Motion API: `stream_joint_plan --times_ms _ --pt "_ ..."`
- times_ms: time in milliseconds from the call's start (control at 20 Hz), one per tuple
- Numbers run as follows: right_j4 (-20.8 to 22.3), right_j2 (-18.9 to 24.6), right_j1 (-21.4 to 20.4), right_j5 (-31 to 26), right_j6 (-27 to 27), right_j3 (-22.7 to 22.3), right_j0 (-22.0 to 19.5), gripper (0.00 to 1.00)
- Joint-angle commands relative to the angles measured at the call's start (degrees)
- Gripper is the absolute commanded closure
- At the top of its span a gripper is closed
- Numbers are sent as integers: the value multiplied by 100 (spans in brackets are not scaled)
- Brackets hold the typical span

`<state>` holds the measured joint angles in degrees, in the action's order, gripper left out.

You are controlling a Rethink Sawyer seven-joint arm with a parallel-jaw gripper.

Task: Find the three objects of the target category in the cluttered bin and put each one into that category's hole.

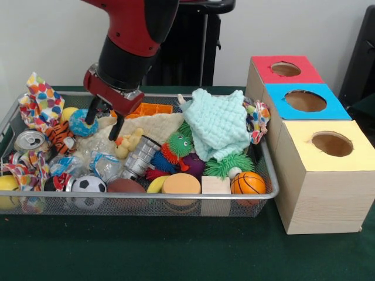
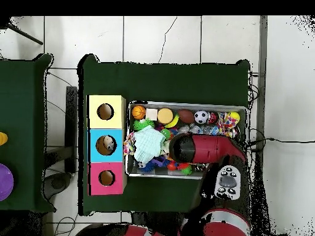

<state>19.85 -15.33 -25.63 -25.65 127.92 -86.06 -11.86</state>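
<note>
Bin [image 1: 258,196] of jumbled toys, left of three holed boxes on the green tabletop, under search. Front view: tool [image 1: 104,120] lowered with black fingers spread over the far-left clutter, straddling nothing, just right of a blue ball [image 1: 81,124] and above a yellow duck [image 1: 128,144]. Risk of snagging the cream cloth [image 1: 153,127] beneath, or of nudging the ball away on closing. Target category unclear from here.

Overhead view: red arm [image 2: 206,149] hiding the tool and much of the pile; mint cloth [image 2: 147,145] near the boxes. Yellow box [image 2: 106,112], blue box [image 2: 106,145], red box [image 2: 106,178] well apart from the reach point; possible drop in transit.
</note>
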Motion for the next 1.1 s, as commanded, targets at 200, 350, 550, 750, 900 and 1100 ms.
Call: stream_joint_plan --times_ms 200,350,550,750,900,1100 --pt "719 1675 113 108 -1790 206 -1039 0" --pt "885 2390 218 56 -2191 82 -1537 0" --pt "882 3240 325 -374 -2575 -164 -2136 0" --pt "870 3810 407 -844 -2910 -284 -2560 0" --pt "812 4080 505 -1163 -3145 -248 -2749 0" --pt "807 4270 539 -1418 -3321 -231 -2873 0"
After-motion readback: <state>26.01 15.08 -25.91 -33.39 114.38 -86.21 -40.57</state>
